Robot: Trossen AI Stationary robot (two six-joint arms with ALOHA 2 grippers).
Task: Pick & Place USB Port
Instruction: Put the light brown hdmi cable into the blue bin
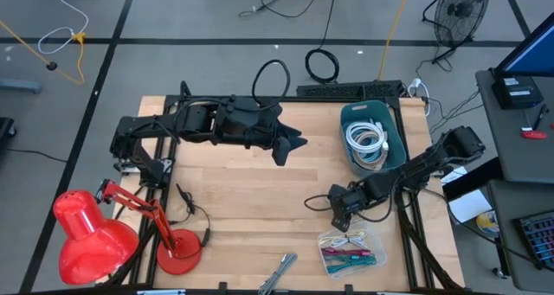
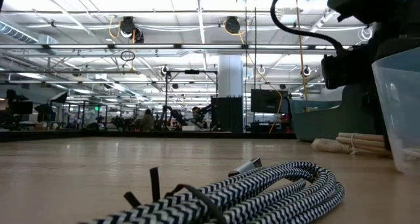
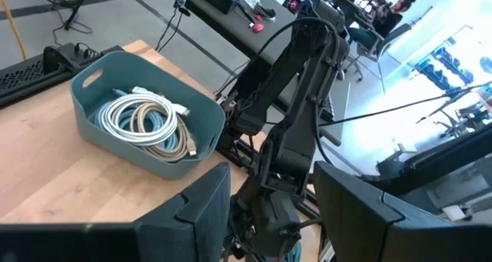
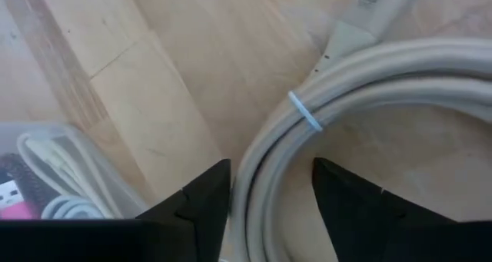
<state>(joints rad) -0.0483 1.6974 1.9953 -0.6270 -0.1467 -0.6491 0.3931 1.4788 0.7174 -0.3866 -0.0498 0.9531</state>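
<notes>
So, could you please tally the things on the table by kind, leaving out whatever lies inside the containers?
Containers: 2, the teal bin and the clear tub
Loose cables: 2, the grey coil and the braided cable
Lamps: 1, the red lamp
Total: 5

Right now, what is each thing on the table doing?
Left gripper: open, raised above the table.
Right gripper: open, fingers on either side of the grey cable.
Grey cable: coiled, tied, lying on the table.
Blue bin: holds coiled cables.
Clear box: holds cables.
Red lamp: standing at the corner.
</notes>
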